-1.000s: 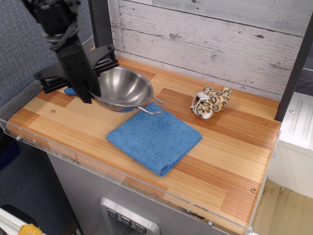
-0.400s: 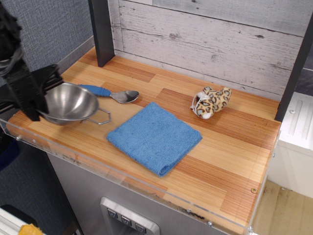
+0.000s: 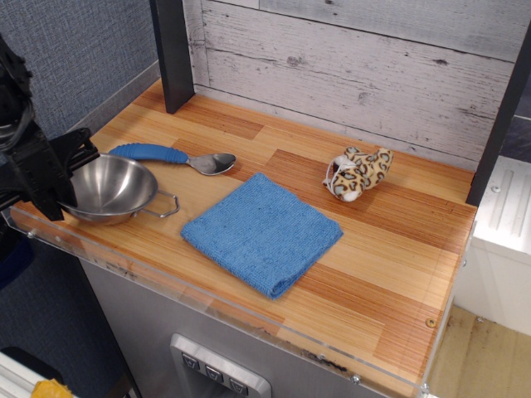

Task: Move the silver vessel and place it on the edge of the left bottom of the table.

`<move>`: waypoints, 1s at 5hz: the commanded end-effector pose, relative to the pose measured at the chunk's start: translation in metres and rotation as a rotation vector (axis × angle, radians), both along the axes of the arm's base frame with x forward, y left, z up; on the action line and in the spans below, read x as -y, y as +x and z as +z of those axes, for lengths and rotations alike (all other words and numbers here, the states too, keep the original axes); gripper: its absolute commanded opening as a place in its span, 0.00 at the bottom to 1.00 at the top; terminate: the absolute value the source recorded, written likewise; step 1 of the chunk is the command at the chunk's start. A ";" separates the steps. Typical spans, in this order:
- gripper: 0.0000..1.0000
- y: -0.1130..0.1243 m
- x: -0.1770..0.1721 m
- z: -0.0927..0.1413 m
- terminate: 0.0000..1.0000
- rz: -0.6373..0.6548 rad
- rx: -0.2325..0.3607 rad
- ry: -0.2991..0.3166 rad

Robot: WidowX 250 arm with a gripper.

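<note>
Landmark for all positions: the blue cloth, folded square, middle of the table.

Far left of the cloth: gripper, black, at the table's left front corner. It sits against the left rim of the silver vessel. Jaws appear closed on that rim, but the contact point is hidden behind the black body, so the grip is a reading, not a clear sighting.

Silver vessel: well left of the cloth, just inside the clear acrylic edge, upright, open side up. One wire handle points toward the cloth. Cannot tell whether the base is fully seated on the wood or a little above it.

Behind and left of the cloth: spoon, blue handle, silver bowl end nearest the cloth. Close behind the vessel, apparently not touching it.

Right and behind the cloth: small leopard-print plush toy, well apart from everything else.

Step in hand (judgement): placement. Vessel is at the target corner; transport looks done.

Next move (judgement): confirm the vessel rests flat, open the jaws, lift straight up clear of the rim. Risk: dragging the vessel toward the acrylic edge or nudging the spoon on withdrawal.
</note>
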State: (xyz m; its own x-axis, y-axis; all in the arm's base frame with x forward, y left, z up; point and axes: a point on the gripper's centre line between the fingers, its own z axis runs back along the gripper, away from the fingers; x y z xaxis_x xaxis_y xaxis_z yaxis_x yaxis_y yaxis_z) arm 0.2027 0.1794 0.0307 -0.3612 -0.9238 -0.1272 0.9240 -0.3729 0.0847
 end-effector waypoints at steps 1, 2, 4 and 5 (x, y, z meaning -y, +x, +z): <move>0.00 0.007 -0.005 -0.014 0.00 0.044 -0.038 -0.022; 1.00 0.003 -0.005 -0.015 0.00 0.100 -0.067 -0.035; 1.00 0.003 -0.003 -0.012 0.00 0.106 -0.076 -0.028; 1.00 0.007 0.001 -0.012 0.00 0.102 -0.080 -0.027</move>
